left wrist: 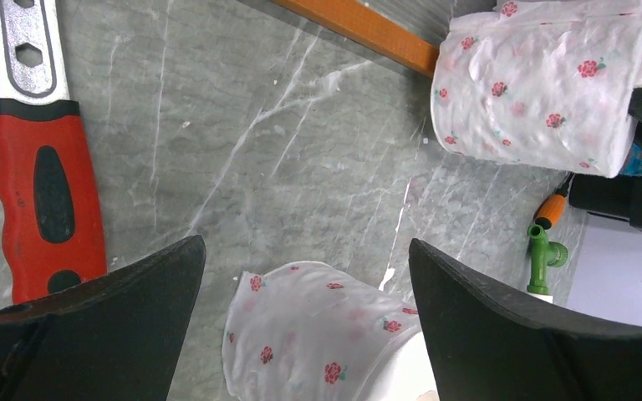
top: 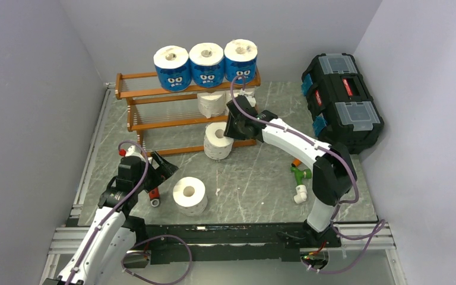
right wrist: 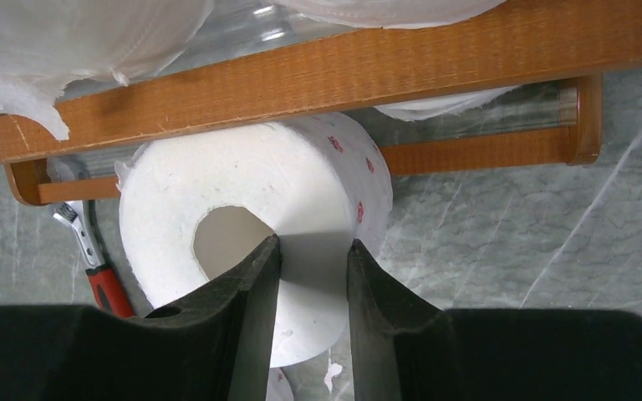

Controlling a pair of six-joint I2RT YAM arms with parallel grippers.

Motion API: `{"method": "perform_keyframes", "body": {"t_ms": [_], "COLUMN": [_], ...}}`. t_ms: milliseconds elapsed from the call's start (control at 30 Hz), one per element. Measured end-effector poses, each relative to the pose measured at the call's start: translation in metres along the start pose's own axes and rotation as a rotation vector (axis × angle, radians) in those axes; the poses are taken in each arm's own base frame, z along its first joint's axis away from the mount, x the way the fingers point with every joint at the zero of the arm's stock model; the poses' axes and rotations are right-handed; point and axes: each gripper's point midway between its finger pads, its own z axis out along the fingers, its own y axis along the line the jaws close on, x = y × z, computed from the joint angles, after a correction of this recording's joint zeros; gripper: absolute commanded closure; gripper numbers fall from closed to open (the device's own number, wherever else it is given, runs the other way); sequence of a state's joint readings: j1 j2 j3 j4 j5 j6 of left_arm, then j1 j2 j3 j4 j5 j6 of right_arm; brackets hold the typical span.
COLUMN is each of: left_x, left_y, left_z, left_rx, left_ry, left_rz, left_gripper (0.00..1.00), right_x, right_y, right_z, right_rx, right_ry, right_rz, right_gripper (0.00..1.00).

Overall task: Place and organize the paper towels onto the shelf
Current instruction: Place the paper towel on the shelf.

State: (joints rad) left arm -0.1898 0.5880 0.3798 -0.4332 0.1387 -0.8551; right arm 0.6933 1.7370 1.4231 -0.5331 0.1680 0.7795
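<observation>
- Three blue-wrapped rolls [top: 206, 65] stand on the shelf [top: 139, 77] top tier, and white rolls [top: 212, 104] sit on the middle one; two seem left to place.
- Right gripper [right wrist: 312, 251] is clamped on a roll [right wrist: 217, 192] through its wall, one finger in the core, beside the lower tier.
- Left gripper [left wrist: 305, 251] is spread wide and empty beside the loose roll [top: 189, 195] on the table [top: 261, 178].

Plain grey walls [top: 35, 77] surround a marbled tabletop [top: 255, 172].

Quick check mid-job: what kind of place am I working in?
Probably a lab test cell, not a home: plain grey walls box in the tabletop, a metal rail edges it, and the shelf and black toolbox look like staged props.
</observation>
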Motion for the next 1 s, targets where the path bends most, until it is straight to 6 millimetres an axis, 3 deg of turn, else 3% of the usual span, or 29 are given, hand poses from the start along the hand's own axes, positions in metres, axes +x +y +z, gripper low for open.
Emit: {"method": "perform_keyframes", "body": {"t_ms": [1000], "left_x": [0.001], "left_y": [0.0], "left_z": [0.0], "left_rx": [0.0], "left_ry": [0.005], "left_rz": [0.0], "left_gripper": [0.02], "right_x": [-0.013], "right_y": [0.014], "right_z": [0.016], "right_rx": [0.006], "right_ry": [-0.013], "right_rz": [0.018], "right_gripper": [0.75]}}
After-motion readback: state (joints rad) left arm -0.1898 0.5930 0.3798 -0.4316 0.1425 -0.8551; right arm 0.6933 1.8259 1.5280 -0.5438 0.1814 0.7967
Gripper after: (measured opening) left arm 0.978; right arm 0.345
